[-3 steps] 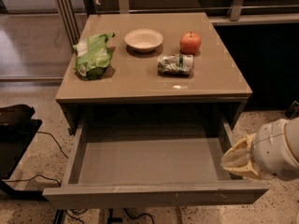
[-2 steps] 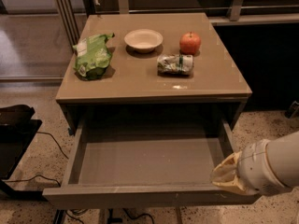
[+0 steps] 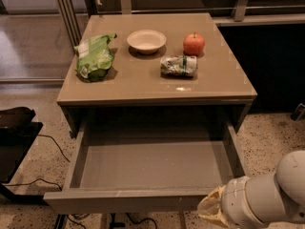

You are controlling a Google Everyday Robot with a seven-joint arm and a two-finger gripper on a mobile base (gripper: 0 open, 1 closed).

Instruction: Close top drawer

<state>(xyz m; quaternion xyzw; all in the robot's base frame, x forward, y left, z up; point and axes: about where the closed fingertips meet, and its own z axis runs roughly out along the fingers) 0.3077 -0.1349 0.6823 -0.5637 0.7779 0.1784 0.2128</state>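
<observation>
The top drawer is a wide, shallow grey-taupe box pulled far out of the cabinet under the glossy tabletop. It is empty inside. Its plain flat front panel runs along the bottom of the view. My gripper is at the lower right, at the right end of that front panel, with the white arm behind it. Only its cream-coloured tip shows.
On the tabletop lie a green bag, a white bowl, a red apple and a crushed can. A black object with cables stands on the speckled floor at left. A dark wall panel is behind at right.
My gripper and arm have moved down and to the left, from beside the drawer's right wall to the right end of the front panel. The drawer stays open.
</observation>
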